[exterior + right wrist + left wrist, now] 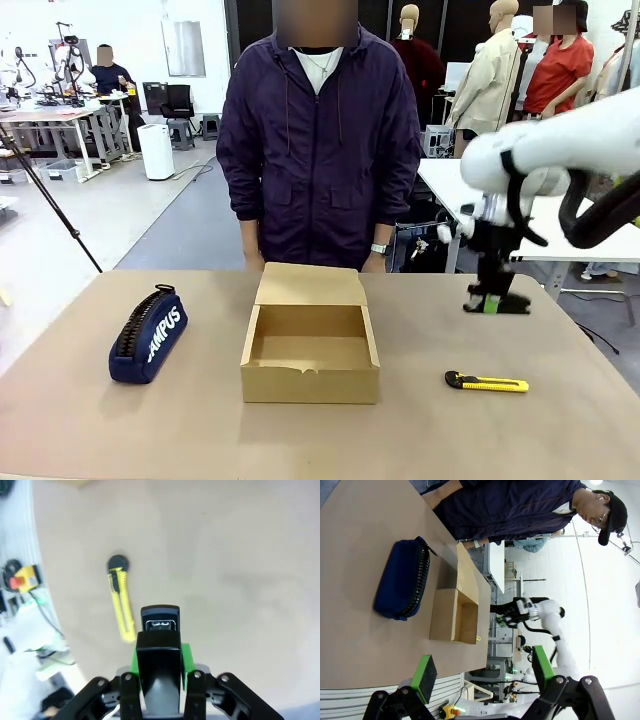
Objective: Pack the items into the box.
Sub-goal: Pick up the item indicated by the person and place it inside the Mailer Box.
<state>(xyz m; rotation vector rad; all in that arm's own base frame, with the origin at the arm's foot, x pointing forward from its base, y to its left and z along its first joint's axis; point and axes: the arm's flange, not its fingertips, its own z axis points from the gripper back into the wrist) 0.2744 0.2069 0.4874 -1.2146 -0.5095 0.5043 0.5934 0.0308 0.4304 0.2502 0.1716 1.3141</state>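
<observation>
Right gripper (496,301) clamps stapler-like object (160,624), apparently; pads (186,656) mostly hidden.

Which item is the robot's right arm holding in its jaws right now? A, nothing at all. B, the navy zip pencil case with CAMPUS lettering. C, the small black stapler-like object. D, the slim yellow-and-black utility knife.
C: the right arm's jaws are shut on the small black stapler-like object, while the slim yellow-and-black utility knife and the navy zip pencil case lie on the brown table.
</observation>
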